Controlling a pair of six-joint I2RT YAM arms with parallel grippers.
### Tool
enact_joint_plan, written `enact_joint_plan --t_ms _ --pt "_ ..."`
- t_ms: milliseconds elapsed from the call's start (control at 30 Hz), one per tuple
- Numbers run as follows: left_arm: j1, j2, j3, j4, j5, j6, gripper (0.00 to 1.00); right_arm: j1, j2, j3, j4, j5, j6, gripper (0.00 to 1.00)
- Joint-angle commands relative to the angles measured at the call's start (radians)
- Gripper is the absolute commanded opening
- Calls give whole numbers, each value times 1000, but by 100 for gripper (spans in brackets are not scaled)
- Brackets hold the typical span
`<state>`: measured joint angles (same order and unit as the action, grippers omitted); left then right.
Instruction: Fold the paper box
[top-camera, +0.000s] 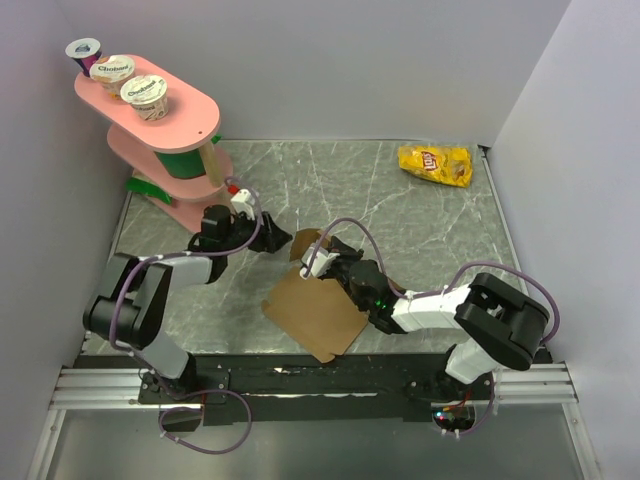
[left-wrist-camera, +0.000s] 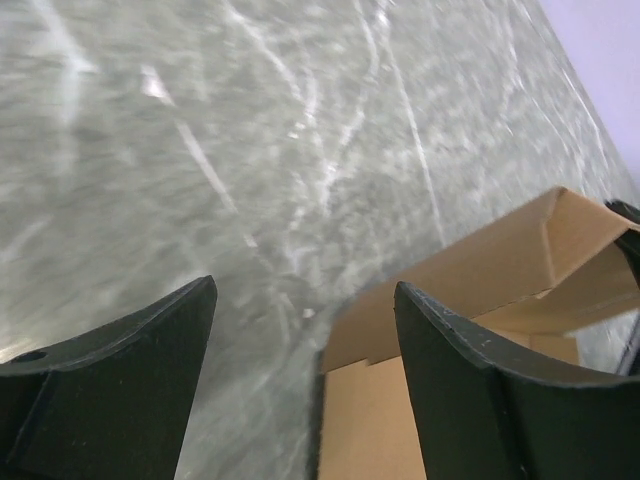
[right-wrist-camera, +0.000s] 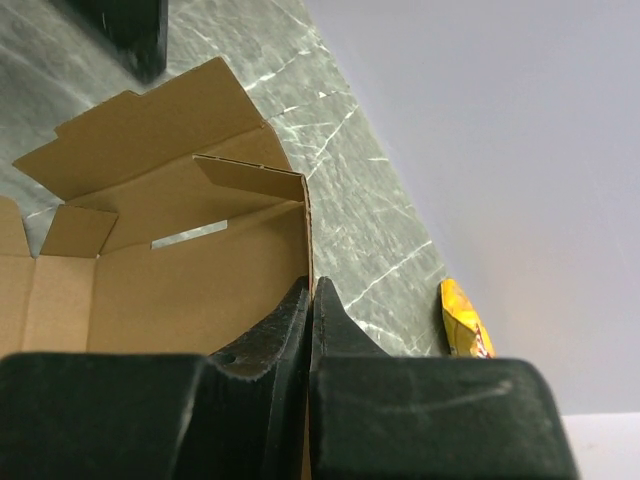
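The paper box (top-camera: 315, 312) lies partly folded at the middle of the table (top-camera: 420, 215), one side panel raised. The right gripper (top-camera: 318, 260) is at the box's far edge, its fingers pressed together on the raised panel's upright edge. The left gripper (top-camera: 276, 240) stands just left of the box with its jaws apart, holding nothing, clear of the cardboard.

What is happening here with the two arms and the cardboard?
Two robot arms are folding a brown paper box on the table. The right gripper is shut on one raised panel's edge. The left gripper is open and hangs beside the box, holding nothing. The box is only partly folded.
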<state>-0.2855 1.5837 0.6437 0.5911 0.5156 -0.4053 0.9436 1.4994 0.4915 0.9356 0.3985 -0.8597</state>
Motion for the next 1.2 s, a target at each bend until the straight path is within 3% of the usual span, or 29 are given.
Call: enact_joint_plan --t_ms 0,367,667,1000,1167 --pt "-59 50 63 69 75 46 78 -6 7 -1 23 -7 25 2" --pt "-109 33 -70 197 -19 -27 80 12 21 -19 52 -1 -33 3" --pt "-126 15 -219 403 24 -81 80 43 38 -11 39 19 -55 3" --pt "-145 71 -223 601 139 -87 81 50 41 -1 25 16 -45 3" --pt "-156 125 -181 584 126 -64 78 50 39 -2 26 20 -44 3"
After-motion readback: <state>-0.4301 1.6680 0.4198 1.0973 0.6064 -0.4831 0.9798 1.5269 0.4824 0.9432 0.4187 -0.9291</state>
